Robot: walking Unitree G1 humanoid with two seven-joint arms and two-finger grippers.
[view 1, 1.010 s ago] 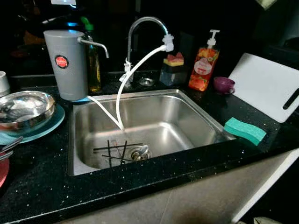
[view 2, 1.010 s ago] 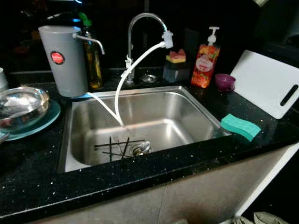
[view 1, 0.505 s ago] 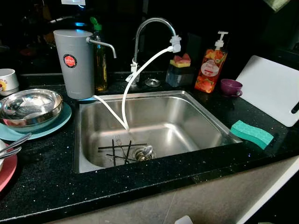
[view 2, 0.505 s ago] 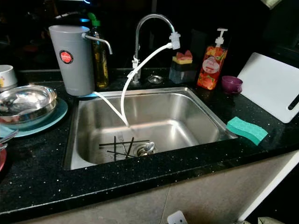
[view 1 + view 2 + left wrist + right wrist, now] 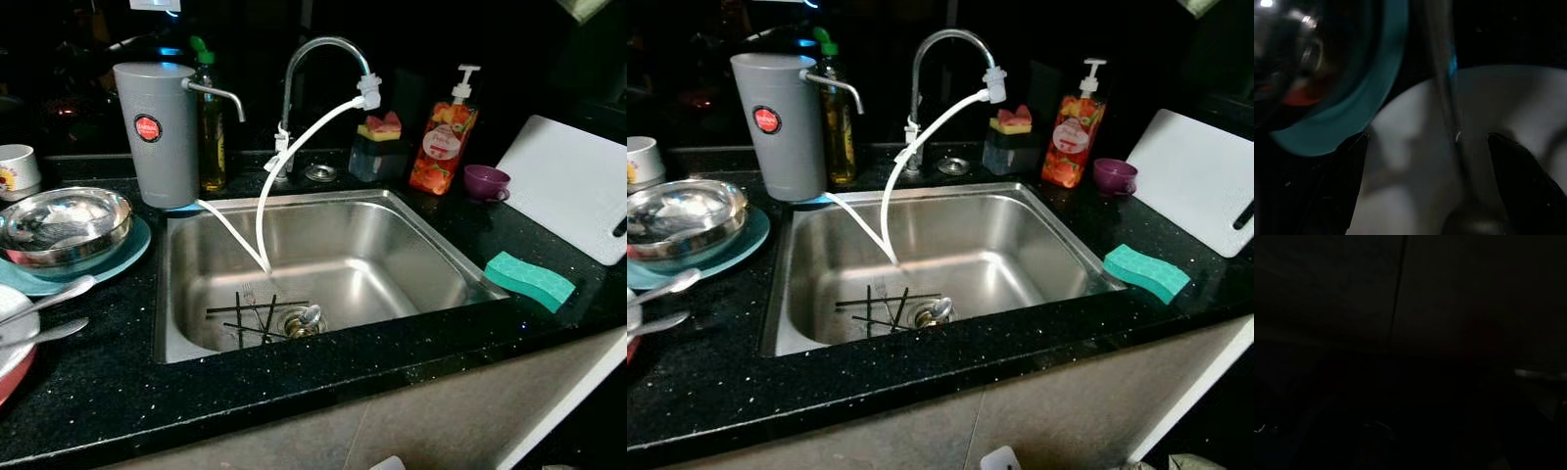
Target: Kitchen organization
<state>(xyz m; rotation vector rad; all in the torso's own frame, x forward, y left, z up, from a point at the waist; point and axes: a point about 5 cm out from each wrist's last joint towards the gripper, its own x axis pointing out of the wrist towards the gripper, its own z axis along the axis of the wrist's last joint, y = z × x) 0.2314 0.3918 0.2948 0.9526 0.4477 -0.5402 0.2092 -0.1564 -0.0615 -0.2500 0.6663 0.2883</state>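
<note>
Green sponge (image 5: 529, 280) beside sink (image 5: 431, 235)

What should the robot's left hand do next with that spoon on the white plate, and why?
Probably ease the left gripper down and close on the spoon. In the left wrist view its fingers stand open on either side of the spoon's handle, which lies on the white plate beside the teal plate, so the spoon looks lined up for a grasp.
</note>
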